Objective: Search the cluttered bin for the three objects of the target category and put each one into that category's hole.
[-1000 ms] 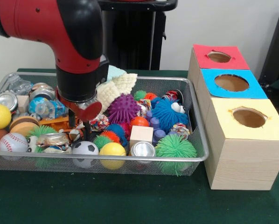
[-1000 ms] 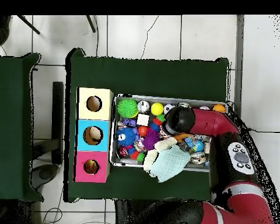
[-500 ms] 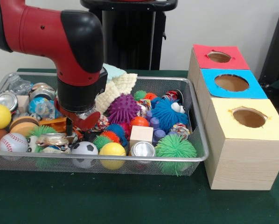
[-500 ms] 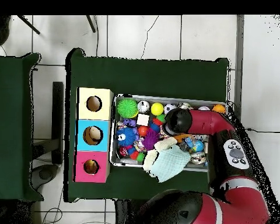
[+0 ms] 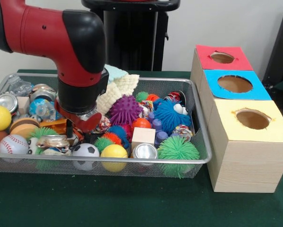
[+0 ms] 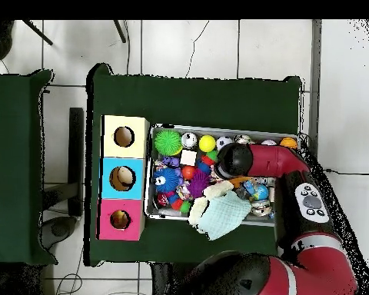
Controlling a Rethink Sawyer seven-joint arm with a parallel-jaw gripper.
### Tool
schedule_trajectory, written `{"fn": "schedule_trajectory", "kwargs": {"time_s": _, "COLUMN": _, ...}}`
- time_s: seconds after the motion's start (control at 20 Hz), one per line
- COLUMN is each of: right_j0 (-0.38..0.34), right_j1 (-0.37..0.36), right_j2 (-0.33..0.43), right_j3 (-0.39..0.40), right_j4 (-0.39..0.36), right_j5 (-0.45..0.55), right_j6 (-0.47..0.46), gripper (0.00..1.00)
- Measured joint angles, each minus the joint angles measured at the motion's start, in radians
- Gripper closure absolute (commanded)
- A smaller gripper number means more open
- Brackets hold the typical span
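— Wire mesh, that basket, and crammed full. What crowds the hand?

— A soccer ball and a yellow ball sit just in front of it, a crushed can to one side, a purple spiky ball to the other. A knitted cloth lies draped over the far rim behind the arm.

— Is the hand clenched or released?

— Released. Its tips sink among the toys.

— And the holes?

— Three boxes stand beside the basket on the green worktop: the yellow box nearest, then the blue box, then the red box, each with a round hole on top. Nothing sits in them that I can see.
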Motion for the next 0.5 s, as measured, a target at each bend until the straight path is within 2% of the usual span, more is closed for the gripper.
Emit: {"fn": "schedule_trajectory", "kwargs": {"time_s": 0.5, "right_j0": -0.027, "right_j1": -0.052, "right_j2": 0.006, "right_j3": 0.054, "right_j4": -0.004, "right_j5": -0.001, "right_j6": 0.000, "gripper": 0.00}}
